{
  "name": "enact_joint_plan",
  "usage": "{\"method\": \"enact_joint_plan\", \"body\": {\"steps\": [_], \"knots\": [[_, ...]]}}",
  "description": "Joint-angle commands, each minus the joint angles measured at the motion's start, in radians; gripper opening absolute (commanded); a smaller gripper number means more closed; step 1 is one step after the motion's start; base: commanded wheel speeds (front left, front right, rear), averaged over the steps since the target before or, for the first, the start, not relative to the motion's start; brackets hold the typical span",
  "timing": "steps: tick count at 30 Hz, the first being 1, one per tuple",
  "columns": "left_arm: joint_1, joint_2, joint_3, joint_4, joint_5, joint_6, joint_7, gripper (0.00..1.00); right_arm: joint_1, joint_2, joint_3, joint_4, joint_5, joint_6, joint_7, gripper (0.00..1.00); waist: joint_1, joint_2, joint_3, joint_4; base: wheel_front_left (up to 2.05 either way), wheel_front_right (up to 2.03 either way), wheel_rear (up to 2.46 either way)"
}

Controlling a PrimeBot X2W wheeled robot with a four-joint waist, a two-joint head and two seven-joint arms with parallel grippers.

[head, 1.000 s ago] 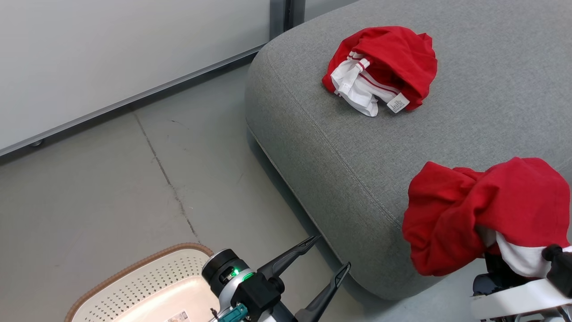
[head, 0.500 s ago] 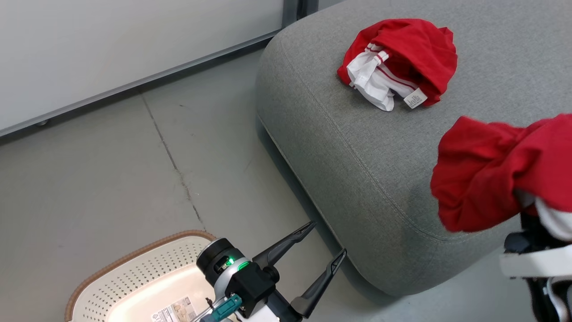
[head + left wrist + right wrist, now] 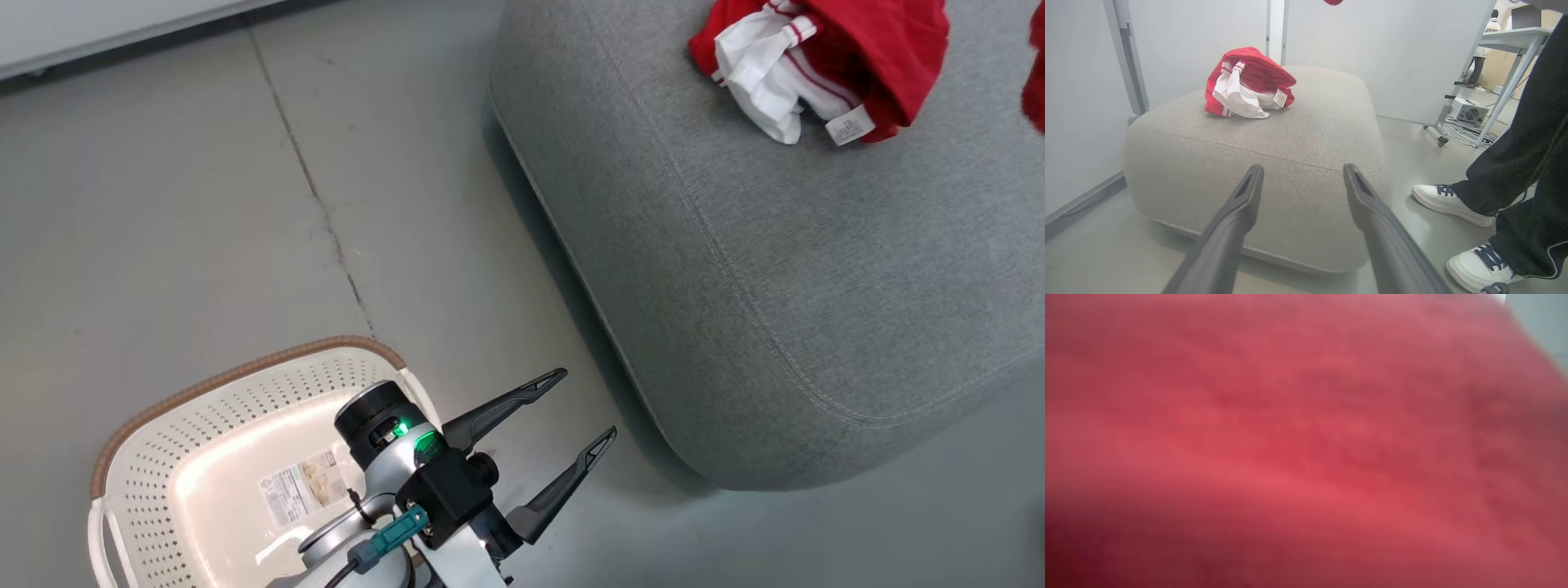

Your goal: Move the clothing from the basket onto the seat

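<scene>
The left pincer (image 3: 588, 403) hangs wide open and empty over the floor, between the basket (image 3: 147, 457) and the seat (image 3: 775, 286). The right pincer is closed. Its fingers are hidden, but red cloth (image 3: 1306, 441) lies blurred right across its wrist camera, so I judge it grips a piece of the clothing. Another garment (image 3: 816, 69) lies crumpled on the seat, well in from the rim.

The step in hand looks like the drop. Carry the cloth well past the seat's rounded edge, or a hanging fold may drag it to the floor. Lower until the bulk rests on the cushion just beside the garment, then open and lift straight up, since soft fabric can snag on a finger. A person's shoes (image 3: 1453, 200) stand near the seat's right side, so keep the swing short. The part of the basket in view bears only a label (image 3: 298, 490), so this may be the last piece.
</scene>
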Motion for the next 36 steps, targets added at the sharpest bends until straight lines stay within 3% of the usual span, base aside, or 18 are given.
{"method": "enact_joint_plan", "body": {"steps": [1,8,14,15,20,30,36], "knots": [[-0.031,0.014,-0.007,-0.005,-0.004,-0.002,0.0,1.0,-0.045,-0.026,-0.013,0.025,0.013,0.0,-0.003,0.0,0.0,0.0,0.063,0.031,0.0,0.0,0.0],[-0.098,0.043,-0.048,-0.031,0.0,-0.002,0.0,1.0,-0.206,-0.108,-0.041,0.186,0.046,0.0,-0.003,0.0,0.0,0.0,0.164,0.078,0.0,0.0,0.0],[-0.134,0.069,-0.052,-0.046,0.01,-0.002,0.0,1.0,-0.297,-0.14,-0.013,0.376,0.077,0.0,-0.003,0.0,0.0,0.0,0.237,0.12,0.0,0.0,0.0],[-0.134,0.069,-0.052,-0.046,0.01,-0.002,0.0,1.0,-0.297,-0.14,-0.013,0.376,0.077,0.0,-0.003,0.0,0.0,0.0,0.237,0.12,0.0,0.0,0.0],[-0.134,0.092,-0.034,-0.063,0.016,-0.002,0.0,1.0,-0.364,-0.157,-0.002,0.601,0.109,0.0,-0.003,0.0,0.0,0.0,0.288,0.155,0.0,0.0,0.0],[-0.11,0.122,0.023,-0.08,0.037,-0.002,0.0,1.0,-0.449,-0.18,0.044,0.931,0.046,0.0,-0.003,0.0,0.0,0.0,0.337,0.214,0.0,0.0,0.0],[-0.094,0.117,0.051,-0.094,0.045,-0.002,0.0,1.0,-0.496,-0.17,0.073,1.026,0.034,0.0,-0.003,0.0,0.0,0.0,0.352,0.232,0.0,0.0,0.0]]}}
